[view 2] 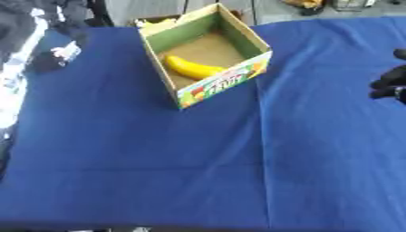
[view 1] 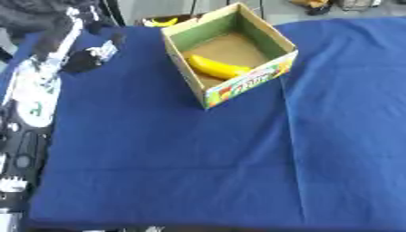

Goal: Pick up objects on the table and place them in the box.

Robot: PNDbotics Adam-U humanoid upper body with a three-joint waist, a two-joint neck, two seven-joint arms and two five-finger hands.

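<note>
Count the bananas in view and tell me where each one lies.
1 clearly: a banana lying inside the box. A yellow, banana-like thing shows beyond the table's far edge, behind the box; I cannot tell what it is.

left arm (view 1: 36, 86) black with white panels; right hand (view 2: 390, 80) shows black fingers at the edge.

Probably lab: blue-draped table (view 1: 158, 149), grey floor (view 1: 151, 9).
</note>
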